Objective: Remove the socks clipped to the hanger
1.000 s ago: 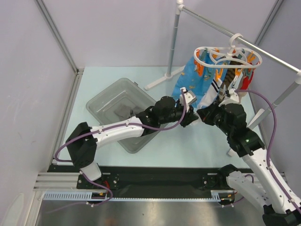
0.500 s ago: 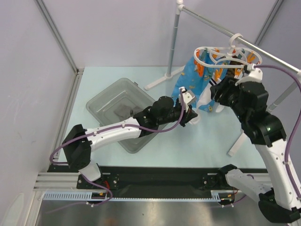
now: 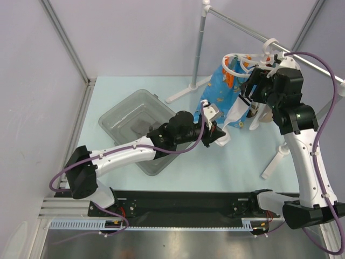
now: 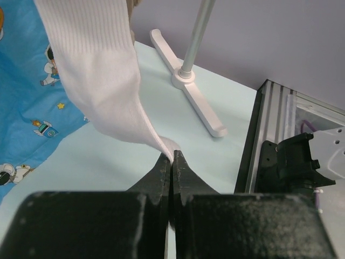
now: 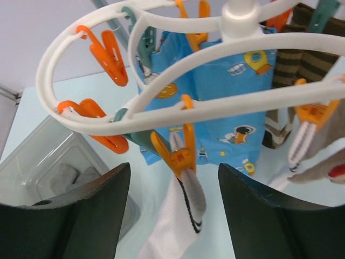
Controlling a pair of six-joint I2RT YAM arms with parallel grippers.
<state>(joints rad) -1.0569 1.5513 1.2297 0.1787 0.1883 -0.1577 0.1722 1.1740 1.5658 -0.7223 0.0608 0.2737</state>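
Sock [image 4: 102, 70], ribbed white, pinched in left gripper [image 4: 171, 159], right gripper [image 5: 173, 213] spread before oval plastic hanger [image 5: 161, 110]

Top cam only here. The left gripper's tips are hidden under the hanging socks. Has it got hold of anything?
Observer: Yes. The left wrist view shows the left gripper shut on the foot of the white sock.
Operator: Is that sock off its clip?
Observer: No. In the right wrist view its black-striped cuff is pinched in an orange clip on the hanger.
Operator: Is the right gripper on that clip?
Observer: Not yet. The right gripper is open, with one finger to each side of the clip and a gap showing on both sides.
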